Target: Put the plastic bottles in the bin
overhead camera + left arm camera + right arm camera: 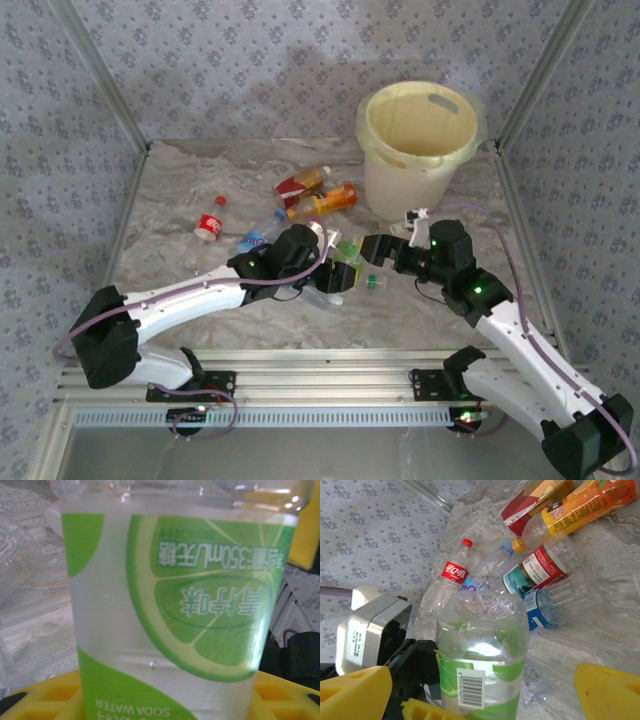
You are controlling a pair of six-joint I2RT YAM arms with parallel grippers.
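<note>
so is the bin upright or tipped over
Upright: the bin stands on its base at the far right of the table, its open mouth facing up.

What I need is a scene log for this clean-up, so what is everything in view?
bin: one, pale yellow, upright, far right of the table.
lime soda water bottle: one, clear with green label, held up mid-table between the claws.
cola bottle: one, clear with red label and cap, lying far left.
orange juice bottle: one, orange, lying left of the bin.
red-labelled bottle: one, amber, just behind the orange one.
other crushed bottles: at least three, clear, blue or red-teal labels, in the pile.
table: one, grey-white marbled.
left claw: shut on the lime bottle.
right claw: open, at that bottle.
</note>
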